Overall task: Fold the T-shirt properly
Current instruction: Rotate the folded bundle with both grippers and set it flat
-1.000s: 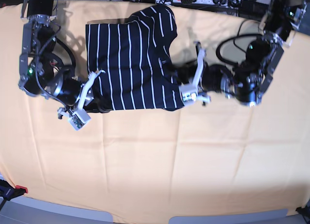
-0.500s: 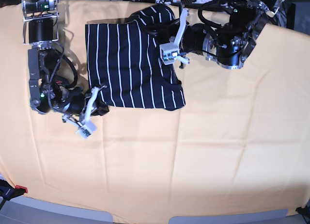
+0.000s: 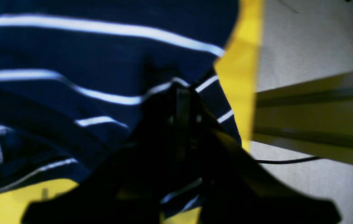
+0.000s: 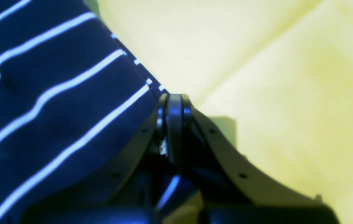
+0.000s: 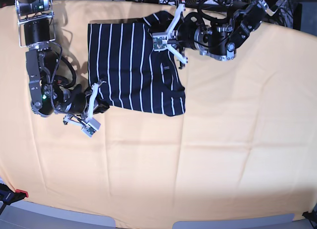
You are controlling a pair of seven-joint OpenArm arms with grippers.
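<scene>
Base view: left gripper (image 5: 166, 38) has carried the T-shirt (image 5: 131, 65) edge to upper centre; both grippers clamp cloth, right gripper (image 5: 94, 97) at lower left. Fold underway.

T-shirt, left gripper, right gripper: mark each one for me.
T-shirt (image 5: 129, 70): base view, middle of the striped cloth.
left gripper (image 3: 182, 93): left wrist view, closed tips pinching the cloth's edge.
right gripper (image 4: 174, 99): right wrist view, closed tips at the cloth's corner.

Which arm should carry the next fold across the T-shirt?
Probably left: its tool is shut on the T-shirt at the raised top corner. The right tool pins the lower corner.
</scene>
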